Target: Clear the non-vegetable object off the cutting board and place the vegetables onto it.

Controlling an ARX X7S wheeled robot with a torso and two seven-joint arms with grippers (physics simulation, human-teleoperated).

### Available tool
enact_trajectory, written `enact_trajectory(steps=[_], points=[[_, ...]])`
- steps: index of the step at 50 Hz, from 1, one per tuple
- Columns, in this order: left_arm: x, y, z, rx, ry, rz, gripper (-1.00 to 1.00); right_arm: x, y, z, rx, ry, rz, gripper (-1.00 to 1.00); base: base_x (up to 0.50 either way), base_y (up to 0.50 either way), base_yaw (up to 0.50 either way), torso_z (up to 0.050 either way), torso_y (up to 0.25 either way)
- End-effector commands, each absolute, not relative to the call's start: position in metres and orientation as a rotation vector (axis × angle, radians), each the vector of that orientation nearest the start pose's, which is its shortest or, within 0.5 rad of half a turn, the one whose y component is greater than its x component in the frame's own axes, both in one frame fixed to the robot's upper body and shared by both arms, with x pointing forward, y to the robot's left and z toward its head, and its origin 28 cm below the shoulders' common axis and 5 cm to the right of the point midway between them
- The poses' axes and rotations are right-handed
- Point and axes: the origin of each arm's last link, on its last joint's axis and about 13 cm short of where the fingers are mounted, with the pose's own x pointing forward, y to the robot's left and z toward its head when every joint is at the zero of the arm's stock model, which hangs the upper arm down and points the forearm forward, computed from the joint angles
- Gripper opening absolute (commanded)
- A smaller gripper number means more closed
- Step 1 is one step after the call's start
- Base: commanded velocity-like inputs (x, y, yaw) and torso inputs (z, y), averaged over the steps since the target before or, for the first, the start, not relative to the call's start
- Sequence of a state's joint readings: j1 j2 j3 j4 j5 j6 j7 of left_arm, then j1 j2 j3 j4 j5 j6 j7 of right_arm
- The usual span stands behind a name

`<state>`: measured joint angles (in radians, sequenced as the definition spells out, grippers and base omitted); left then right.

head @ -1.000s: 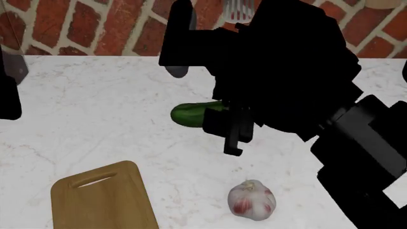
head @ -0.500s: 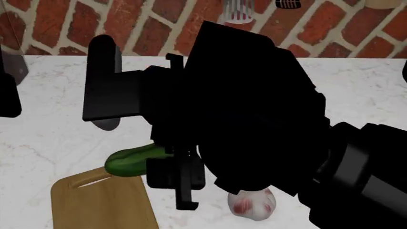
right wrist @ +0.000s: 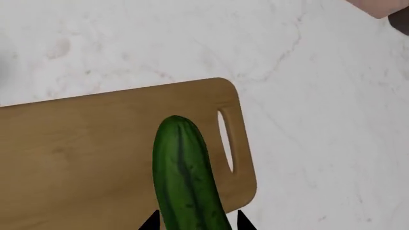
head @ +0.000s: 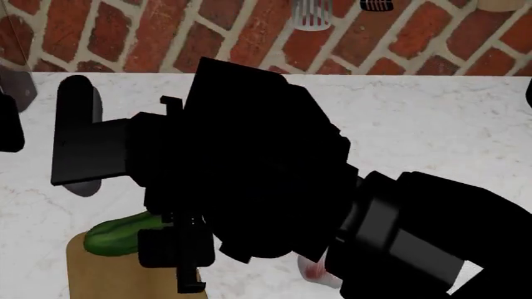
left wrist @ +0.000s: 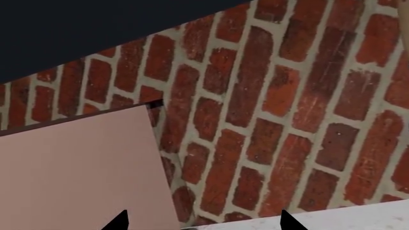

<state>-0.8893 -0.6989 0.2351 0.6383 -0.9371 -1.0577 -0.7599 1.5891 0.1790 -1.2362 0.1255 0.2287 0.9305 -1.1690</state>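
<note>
Jaws of the right gripper (right wrist: 195, 221) are clamped on the cucumber (right wrist: 185, 177), one dark tip on either side of its near end. From the right wrist view, the cucumber hangs over the cutting board (right wrist: 83, 158), lying alongside the slot handle near the board's rounded end; whether it touches the wood cannot be told. On the head view, the right arm covers most of the white marble worktop (head: 432, 124), and the garlic bulb (head: 316, 269) peeks out beside it, off the board. Only two tips of the left gripper (left wrist: 201, 221) show, set well apart with nothing between them, facing a brick wall (left wrist: 288, 96).
</note>
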Motion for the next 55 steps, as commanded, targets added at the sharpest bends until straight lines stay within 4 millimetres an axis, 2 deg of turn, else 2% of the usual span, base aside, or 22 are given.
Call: enact_trajectory(steps=[1, 17, 21, 22, 36, 41, 46, 49, 55], points=[[0.246, 0.255, 0.276, 0.259, -0.246, 0.178, 1.00, 0.350, 0.022, 0.319, -1.178, 0.428, 1.434, -1.00, 0.00, 0.00, 0.00, 0.000, 0.000], [0.246, 0.255, 0.276, 0.257, -0.248, 0.187, 1.00, 0.355, 0.030, 0.299, -1.176, 0.458, 1.446, -1.00, 0.00, 0.00, 0.00, 0.000, 0.000], [0.246, 0.255, 0.276, 0.255, -0.246, 0.189, 1.00, 0.356, 0.030, 0.300, -1.184, 0.454, 1.431, -1.00, 0.00, 0.00, 0.00, 0.000, 0.000], [0.246, 0.255, 0.276, 0.254, -0.247, 0.188, 1.00, 0.356, 0.029, 0.301, -1.185, 0.456, 1.430, 1.00, 0.00, 0.00, 0.00, 0.000, 0.000], [0.246, 0.255, 0.276, 0.253, -0.260, 0.186, 1.00, 0.347, 0.021, 0.336, -1.189, 0.389, 1.379, 1.00, 0.00, 0.00, 0.00, 0.000, 0.000], [0.246, 0.255, 0.276, 0.249, -0.261, 0.184, 1.00, 0.333, 0.017, 0.352, -1.206, 0.356, 1.373, 1.00, 0.00, 0.00, 0.00, 0.000, 0.000], [0.246, 0.255, 0.276, 0.245, -0.261, 0.182, 1.00, 0.313, 0.003, 0.369, -1.190, 0.287, 1.340, 1.00, 0.00, 0.00, 0.00, 0.000, 0.000], [0.246, 0.255, 0.276, 0.243, -0.259, 0.171, 1.00, 0.290, -0.008, 0.382, -1.179, 0.200, 1.300, 1.00, 0.00, 0.00, 0.00, 0.000, 0.000], [0.246, 0.255, 0.276, 0.237, -0.262, 0.151, 1.00, 0.258, -0.030, 0.385, -1.145, 0.129, 1.237, 1.00, 0.00, 0.00, 0.00, 0.000, 0.000]])
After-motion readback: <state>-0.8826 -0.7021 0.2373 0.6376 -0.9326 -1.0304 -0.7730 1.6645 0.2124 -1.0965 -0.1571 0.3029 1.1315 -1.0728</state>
